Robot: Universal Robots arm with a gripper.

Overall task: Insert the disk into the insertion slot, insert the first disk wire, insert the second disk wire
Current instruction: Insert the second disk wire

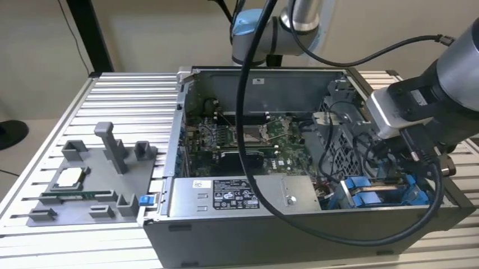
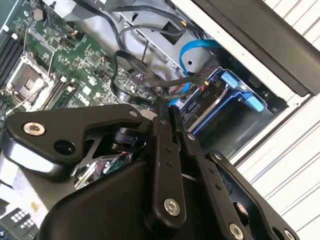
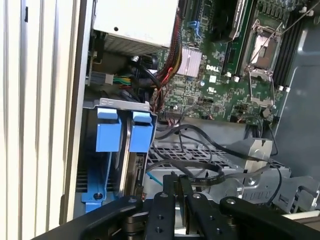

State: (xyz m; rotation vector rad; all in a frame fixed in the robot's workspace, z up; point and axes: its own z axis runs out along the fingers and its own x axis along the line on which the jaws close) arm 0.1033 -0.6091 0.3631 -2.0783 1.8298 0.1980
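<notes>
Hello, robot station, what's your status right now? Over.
Pincer shut, close by the disk. Disk seated in slot. Black wires loop at pincer tips; grip on one unclear.

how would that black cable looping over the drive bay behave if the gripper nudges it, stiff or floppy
Probably floppy: the black cable lies in loose curves over the perforated drive bay, so it would likely bend aside and spring partly back. It looks thin and light. Its ends run among other wires, so a hard push might tug a connector.

Green motherboard (image 3: 215,75), blue disk (image 3: 122,132) carrier, black end effector (image 2: 167,112)
</notes>
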